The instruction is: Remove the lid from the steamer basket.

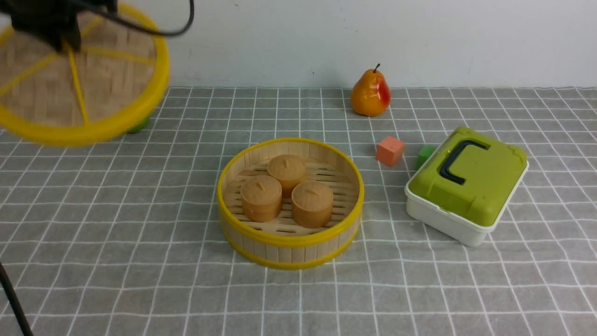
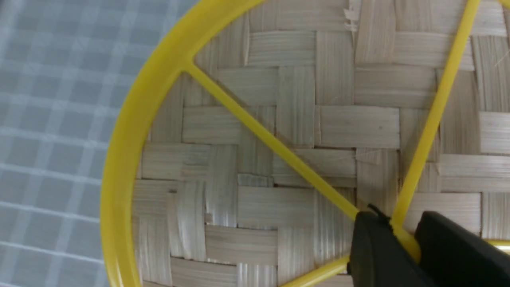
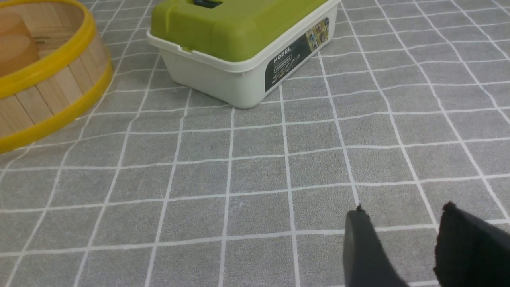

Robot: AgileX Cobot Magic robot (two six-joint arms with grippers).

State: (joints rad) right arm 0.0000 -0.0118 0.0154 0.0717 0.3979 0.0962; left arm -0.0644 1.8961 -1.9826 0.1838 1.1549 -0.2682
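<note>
Lid (image 1: 119, 81) up in the air over the table's far-left part, clear of the steamer basket (image 1: 291, 200). Left arm (image 1: 51, 18) reaches far out above it, left gripper (image 2: 402, 243) pinching its centre knob. Right gripper (image 3: 402, 243) fingers spread, empty.

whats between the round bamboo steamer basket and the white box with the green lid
In the front view, a small orange cube and a small green cube lie on the grey checked cloth between the round yellow-rimmed bamboo basket and the green-lidded white box.
</note>
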